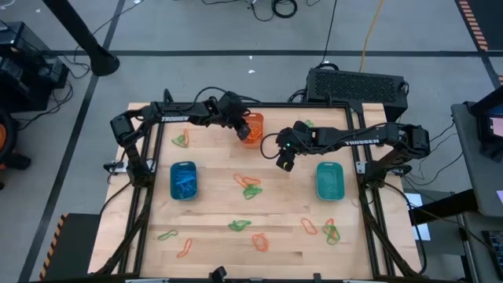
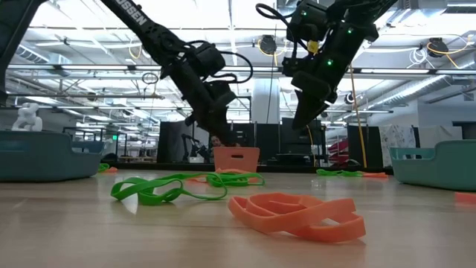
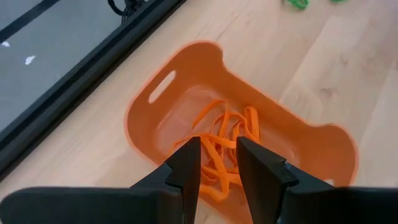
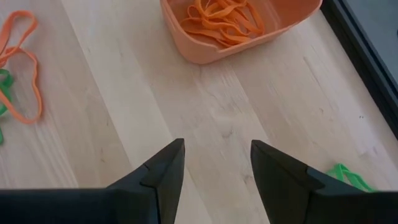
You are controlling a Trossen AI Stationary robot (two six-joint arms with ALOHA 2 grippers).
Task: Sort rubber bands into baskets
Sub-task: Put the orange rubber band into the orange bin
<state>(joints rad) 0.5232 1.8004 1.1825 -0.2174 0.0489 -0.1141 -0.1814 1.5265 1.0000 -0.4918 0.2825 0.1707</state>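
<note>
Three baskets on the wooden worktop (image 1: 212,212): orange basket (image 1: 253,130) at the far edge, blue basket (image 1: 183,180) toward the left, teal-green basket (image 1: 329,181) toward the right. Left hand (image 3: 217,163) poised directly over the orange basket, fingers (image 3: 186,163) parted by a narrow gap with nothing clamped between them, a tangle of orange rubber bands (image 3: 225,140) lying in the tub right beneath. Right hand (image 4: 216,163) raised above bare worktop just beside the orange basket, fingers spread wide and empty. Blue bands (image 1: 185,183) piled in the blue basket. Loose bands scattered across the worktop: an orange-and-green cluster (image 1: 249,187) near the middle, a green band (image 1: 238,226) and an orange band (image 1: 259,242) toward the near side, more orange and green (image 1: 329,230) below the teal-green basket, another small mixed pair (image 1: 181,140) near the far left. Closest to the low camera, a green band (image 2: 149,189) beside an orange band (image 2: 297,214).
</note>
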